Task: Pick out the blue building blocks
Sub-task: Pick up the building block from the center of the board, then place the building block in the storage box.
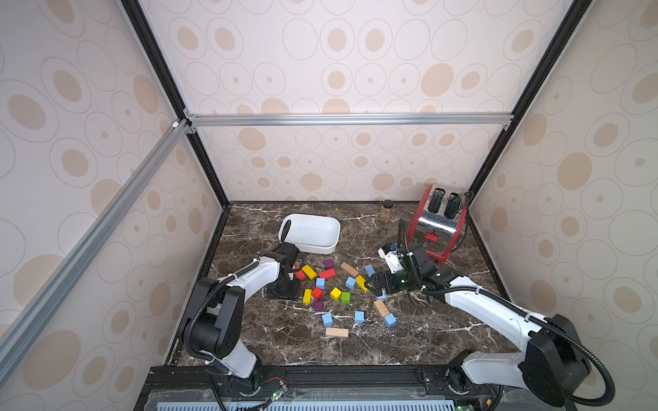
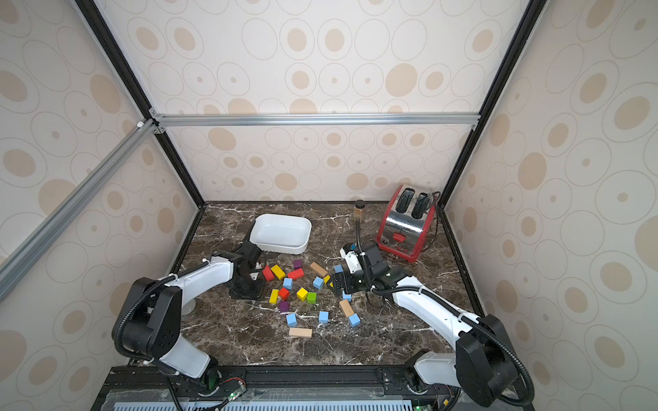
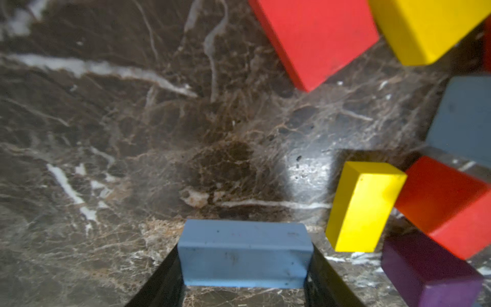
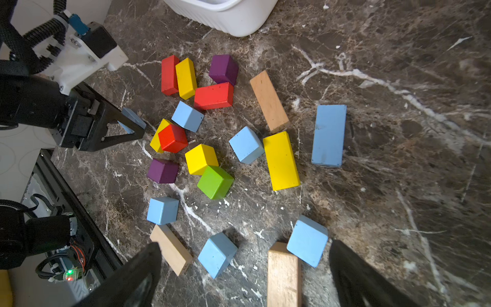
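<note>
1. Where the dark marble surface (image 1: 445, 338) carries the lot, the white tub (image 1: 309, 233) stands toward the rear and serves as reference; every block lies on the robot's side of it.
2. Left claw (image 1: 285, 291): clenched on a blue brick (image 3: 244, 252), with the fingers (image 3: 324, 287) against both its ends in the left wrist view. It is near the tub, in front of the tub's left end. Whether the brick is clear of the surface cannot be told.
3. Right claw (image 4: 245, 245): released, fingers spread wide, gripping nothing. It is in front of the tub and to its right. A blue cube (image 4: 307, 240) touching the end of a tan brick (image 4: 283, 273) lies between the fingers in the right wrist view.
4. Loose blue building blocks (image 2: 318, 282), all in front of the tub:
   - A long blue brick (image 1: 369, 270) lies flat beside a yellow brick (image 1: 361, 283).
   - Two cubes sit among the mixed cluster.
   - A row of blue cubes (image 1: 359, 316) lies farthest from the tub.
5. Mixed cluster (image 1: 335, 293): red, yellow, purple and green blocks, in front of the tub.
6. Red toaster (image 1: 436, 224): well to the tub's right. A small jar (image 1: 386, 211) stands between toaster and tub.
</note>
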You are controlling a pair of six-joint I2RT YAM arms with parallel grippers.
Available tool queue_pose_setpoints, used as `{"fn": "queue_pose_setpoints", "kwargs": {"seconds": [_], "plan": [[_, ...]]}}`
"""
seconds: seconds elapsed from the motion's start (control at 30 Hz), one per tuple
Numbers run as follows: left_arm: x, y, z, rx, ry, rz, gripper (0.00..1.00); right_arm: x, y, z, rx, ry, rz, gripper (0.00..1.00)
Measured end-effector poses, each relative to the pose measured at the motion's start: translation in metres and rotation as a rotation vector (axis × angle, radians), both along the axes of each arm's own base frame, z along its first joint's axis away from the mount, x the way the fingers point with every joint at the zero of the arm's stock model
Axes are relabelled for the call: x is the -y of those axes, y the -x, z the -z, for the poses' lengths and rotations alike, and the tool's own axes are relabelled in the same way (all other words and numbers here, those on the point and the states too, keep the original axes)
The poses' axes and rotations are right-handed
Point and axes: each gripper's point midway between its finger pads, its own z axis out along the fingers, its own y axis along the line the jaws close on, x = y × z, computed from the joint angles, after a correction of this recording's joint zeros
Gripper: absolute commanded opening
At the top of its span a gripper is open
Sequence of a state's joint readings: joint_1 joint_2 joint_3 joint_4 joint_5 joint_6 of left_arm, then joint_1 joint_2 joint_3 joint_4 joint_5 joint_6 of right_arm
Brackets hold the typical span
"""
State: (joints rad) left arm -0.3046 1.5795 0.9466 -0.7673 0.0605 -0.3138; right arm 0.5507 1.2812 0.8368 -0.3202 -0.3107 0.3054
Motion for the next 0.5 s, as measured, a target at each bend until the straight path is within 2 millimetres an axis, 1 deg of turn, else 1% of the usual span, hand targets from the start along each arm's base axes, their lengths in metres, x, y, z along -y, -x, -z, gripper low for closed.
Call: {"fn": "queue_pose_setpoints", "kwargs": {"seconds": [0.1,0.27,0.33,0.5], "plan": [[0.001,-0.007,-0.012,0.029,0.003,-0.004,0.31,-0.003,-0.003,-0.006,0.009,-0.011,-0.01,1.0],[0.004,-0.028,-0.041,0.113,0.013,-0.007,0.19,-0.014,-0.013,-0.025,0.055,-0.049,-0.031,1.0],[0.005,-0.036,-0.055,0.152,0.019,-0.009,0.16,-0.018,-0.018,-0.034,0.079,-0.062,-0.033,1.0],[0.008,-0.061,-0.096,0.248,0.026,-0.003,0.11,-0.028,-0.031,-0.055,0.141,-0.098,-0.039,1.0]]}}
